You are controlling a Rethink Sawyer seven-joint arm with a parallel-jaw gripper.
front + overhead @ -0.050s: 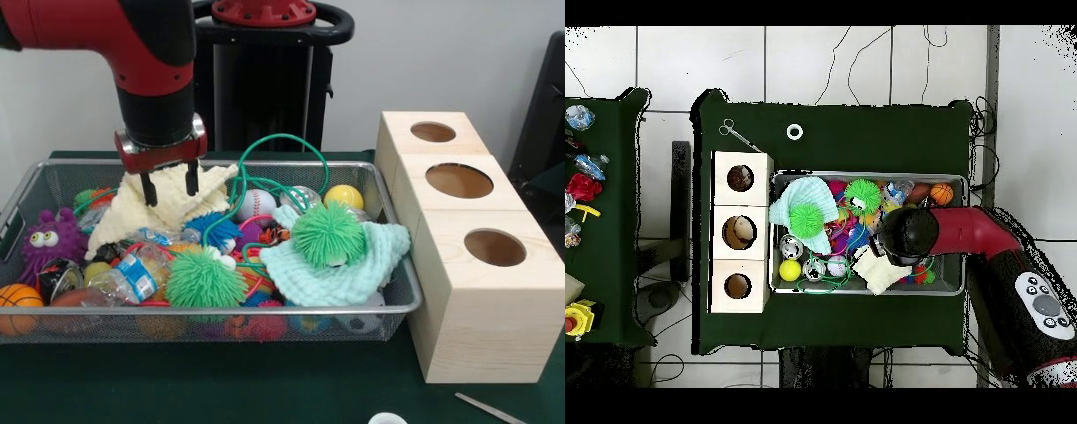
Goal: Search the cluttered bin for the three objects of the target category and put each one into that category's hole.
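Hovering gripper (168,187) | fingers spread (over cream cloth (132,208)) | wire bin (388,296)

a glossy red arm (106,31) with a black cylindrical wrist at the frame's upper left; below it a red plate and two short black fingers (148,187), possibly rubber-tipped.

- Front view: low, close, angled down across the table, facing the wire bin (35,190) and wooden hole boxes (477,291).
- Overhead view: high, straight down, far; whole green table (865,325) plus floor.
- Shared: bin, boxes, arm.
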